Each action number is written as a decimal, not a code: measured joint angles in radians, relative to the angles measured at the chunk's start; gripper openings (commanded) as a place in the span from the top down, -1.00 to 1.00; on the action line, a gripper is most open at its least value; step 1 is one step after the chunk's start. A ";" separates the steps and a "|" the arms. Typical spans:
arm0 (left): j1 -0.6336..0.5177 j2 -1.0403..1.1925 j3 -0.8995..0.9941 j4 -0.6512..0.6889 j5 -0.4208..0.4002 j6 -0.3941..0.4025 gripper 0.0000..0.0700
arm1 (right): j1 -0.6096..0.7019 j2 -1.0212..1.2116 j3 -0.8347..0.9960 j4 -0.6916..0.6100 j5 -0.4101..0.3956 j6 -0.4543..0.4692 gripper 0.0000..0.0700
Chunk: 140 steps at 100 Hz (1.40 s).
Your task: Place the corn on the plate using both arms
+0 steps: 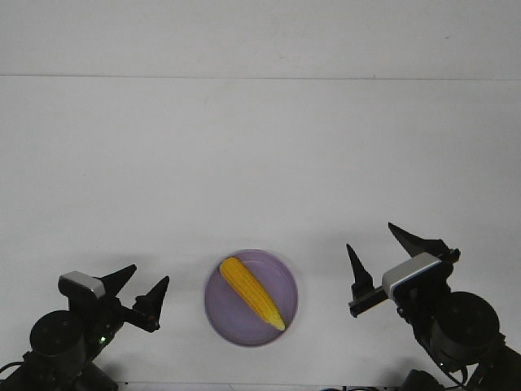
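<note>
Front view: no readable writing anywhere. Yellow-orange corn cob [251, 292], kernelled, tapering to a paler pointed tip, lying on lavender plate [218, 314] at the near middle of white bench [260, 163]. Long axis diagonal, blunt end far-left, tip near-right. Left pincer [137, 285] released, well apart at near left; right pincer [381, 251] spread wide, near right, grasping nothing.

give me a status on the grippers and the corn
Left gripper open, empty. Right gripper open, empty. Yellow-orange corn cob lying on round lavender plate. Nothing in the way.
</note>
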 measured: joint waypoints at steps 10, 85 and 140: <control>0.000 0.000 0.000 0.000 0.000 0.009 0.30 | -0.001 -0.035 -0.068 -0.030 -0.002 0.001 -0.03; 0.000 0.000 0.000 0.026 0.000 0.038 0.96 | -0.001 -0.058 -0.097 -0.072 -0.003 0.008 0.95; 0.258 -0.103 -0.253 0.364 -0.072 0.344 0.96 | -0.001 -0.058 -0.097 -0.072 -0.003 0.008 0.95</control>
